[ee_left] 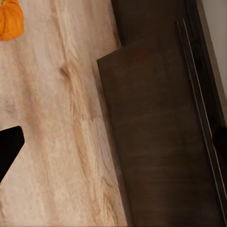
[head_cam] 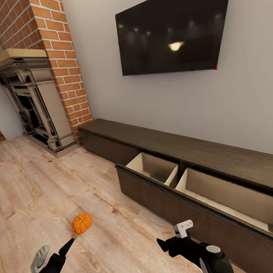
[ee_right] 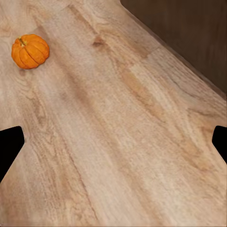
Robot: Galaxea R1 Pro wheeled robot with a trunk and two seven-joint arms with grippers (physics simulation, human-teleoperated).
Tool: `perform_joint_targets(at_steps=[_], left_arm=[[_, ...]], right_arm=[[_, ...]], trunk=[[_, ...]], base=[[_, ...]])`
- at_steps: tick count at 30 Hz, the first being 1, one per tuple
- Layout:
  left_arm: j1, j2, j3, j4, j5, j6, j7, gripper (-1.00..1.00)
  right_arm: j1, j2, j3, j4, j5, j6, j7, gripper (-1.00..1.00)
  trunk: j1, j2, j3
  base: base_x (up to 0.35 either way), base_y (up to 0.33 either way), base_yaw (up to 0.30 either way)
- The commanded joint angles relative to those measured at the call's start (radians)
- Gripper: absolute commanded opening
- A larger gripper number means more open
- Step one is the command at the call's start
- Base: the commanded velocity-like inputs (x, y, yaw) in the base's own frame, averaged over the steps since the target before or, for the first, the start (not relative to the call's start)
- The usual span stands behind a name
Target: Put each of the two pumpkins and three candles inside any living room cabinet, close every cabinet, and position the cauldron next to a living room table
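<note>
Both arms low at frame bottom. Right gripper (ee_right: 113, 142) jaws wide, empty; left gripper (head_cam: 54, 252) can't tell. Pumpkin (head_cam: 81, 223) on floor, lower left.

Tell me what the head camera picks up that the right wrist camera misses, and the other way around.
Head view alone: the television on the wall, the brick fireplace, the cabinet's flat top and its pulled-out drawer with pale compartments, plus both arms, with the left gripper near the pumpkin. Right wrist view alone: the right gripper's dark fingertips at the picture's edges, spread apart over bare planks. Both share the orange pumpkin lying on the wooden floor, and some dark cabinet front.
</note>
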Motion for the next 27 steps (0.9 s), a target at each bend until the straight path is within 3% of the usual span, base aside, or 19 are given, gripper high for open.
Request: perform_joint_targets(at_steps=[1,13,18,27], left_arm=[[0.0,0.0,0.001,-0.001,0.007,0.006,0.002,1.0],[0.003,-0.01,0.003,0.008,0.006,-0.017,-0.011,1.0],[0.004,-0.017,0.004,0.009,0.004,-0.026,-0.013,1.0],[0.004,-0.019,0.004,0.009,0.001,-0.029,-0.012,1.0]], right_arm=[[-0.001,0.001,0.006,0.0,0.011,0.003,0.003,1.0],[-0.003,0.001,0.023,-0.001,0.011,0.003,-0.007,1.0],[-0.003,0.001,0.05,-0.001,0.013,0.004,-0.008,1.0],[-0.003,0.001,0.068,-0.001,0.017,0.006,-0.026,1.0]], trunk=[[0.0,0.0,0.0],[0.0,0.0,0.005],[0.0,0.0,0.007],[0.0,0.0,0.007]], base=[[0.0,0.0,0.286],[0.0,0.0,0.286],[-0.005,-0.005,0.287],[-0.191,-0.157,0.291]])
